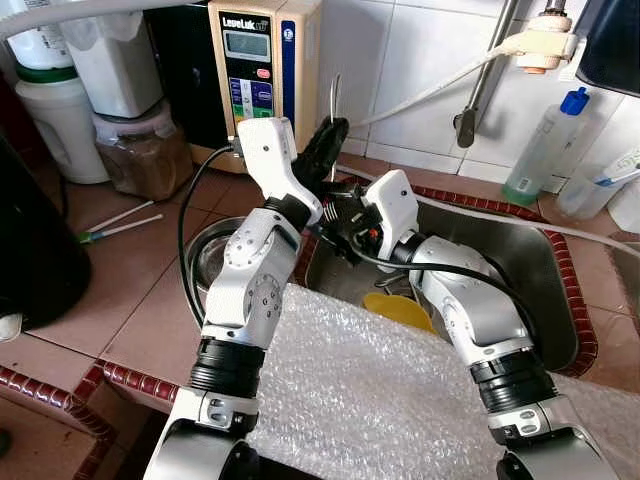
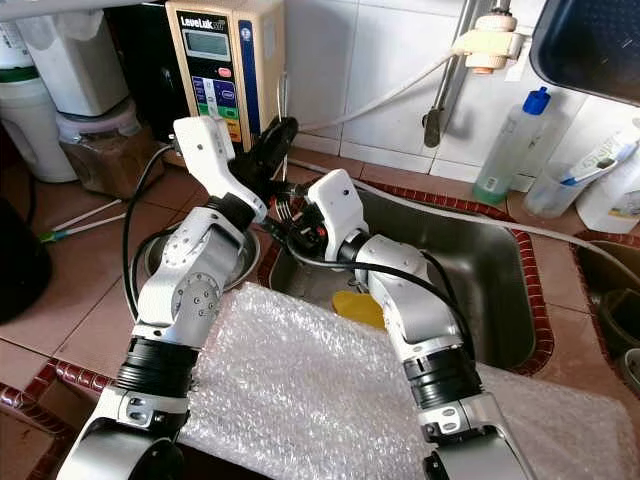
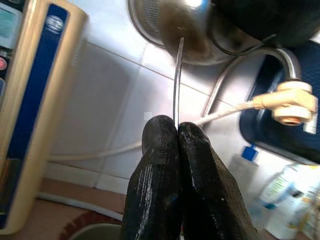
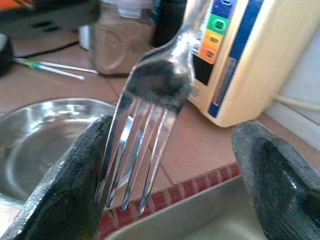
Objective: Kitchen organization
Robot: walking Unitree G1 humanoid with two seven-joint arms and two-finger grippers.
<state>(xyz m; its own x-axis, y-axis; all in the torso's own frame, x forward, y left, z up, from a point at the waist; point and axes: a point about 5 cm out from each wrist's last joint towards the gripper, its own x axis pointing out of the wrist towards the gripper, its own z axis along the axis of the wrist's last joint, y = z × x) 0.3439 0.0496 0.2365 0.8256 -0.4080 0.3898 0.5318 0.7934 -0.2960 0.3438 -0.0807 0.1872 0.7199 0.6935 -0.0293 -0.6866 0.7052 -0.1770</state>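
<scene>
Terracotta-tiled counter [image 1: 150,310] with steel sink [image 1: 520,270]. Left gripper [image 1: 322,150]: fingers pinched on fork [image 4: 150,125] handle, above sink's edge. Right gripper [image 4: 170,185]: fingers spread, flanking fork tines. Steel bowl [image 4: 40,135] beside sink.

You have one fork [image 4: 145,125] here, one steel bowl [image 4: 35,130] on the counter and one sink [image 2: 500,290]. Count one beige water machine [image 1: 262,70], one tap [image 2: 488,42], and two grippers: the left gripper [image 3: 177,165] and the right gripper [image 4: 180,185]. You see one sheet of bubble wrap [image 1: 370,400], one yellow item [image 1: 400,310] in the sink, and one blue-capped bottle [image 1: 545,145] on the ledge. Two toothbrush-like sticks [image 1: 115,225] lie on the tiles.
</scene>
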